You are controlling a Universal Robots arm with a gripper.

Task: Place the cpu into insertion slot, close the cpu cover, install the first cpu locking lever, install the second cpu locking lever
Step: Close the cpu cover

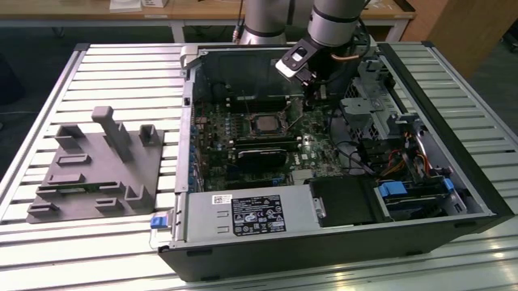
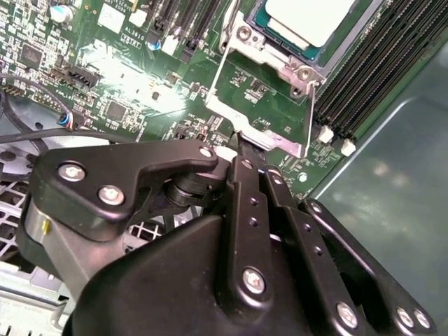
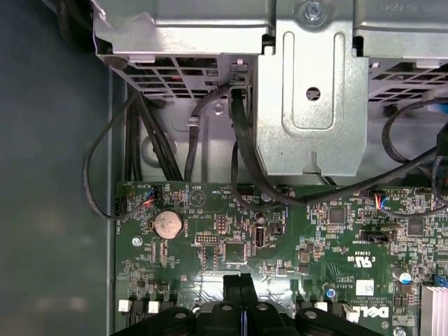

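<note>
Pincer [image 2: 241,140] is clenched on the cpu cover's [image 2: 280,143] free edge, so you're holding it swung open. The cpu [image 2: 308,17] is already seated in the insertion slot [image 2: 269,56].

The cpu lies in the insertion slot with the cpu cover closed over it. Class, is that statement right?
Not quite. The cpu does lie in the insertion slot, but the cpu cover is open: it is swung away from the chip, leaving its pale face bare. The second wrist view shows this.
</note>
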